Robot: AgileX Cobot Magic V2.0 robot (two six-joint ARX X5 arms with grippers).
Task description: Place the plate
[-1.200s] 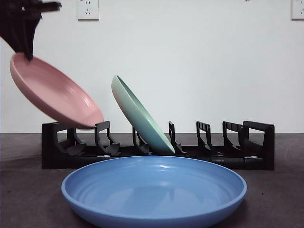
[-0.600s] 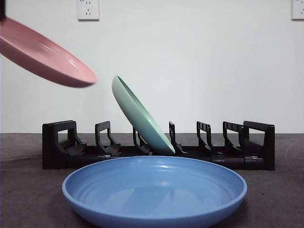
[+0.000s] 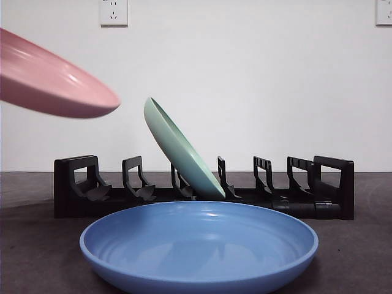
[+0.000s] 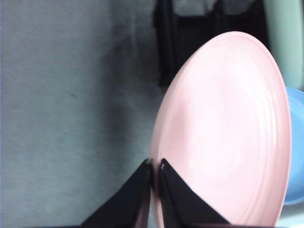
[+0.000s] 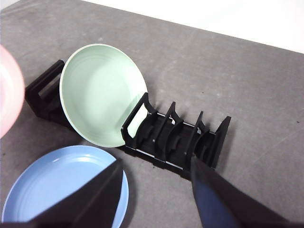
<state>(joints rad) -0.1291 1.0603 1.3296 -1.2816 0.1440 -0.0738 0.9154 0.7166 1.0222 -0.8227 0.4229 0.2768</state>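
My left gripper is shut on the rim of a pink plate. It holds the plate in the air, above the left end of the black dish rack. In the front view the pink plate shows at the upper left, nearly level, with the gripper out of frame. A green plate leans in a middle slot of the rack. My right gripper is open and empty, high above the table, in front of the rack and to its right.
A large blue plate lies flat on the grey table in front of the rack. It also shows in the right wrist view. The rack's slots to the left and right of the green plate hold nothing.
The pink plate has risen from just above the rack's left slots, moved left and tilted toward level. The left gripper has gone out of the front view.
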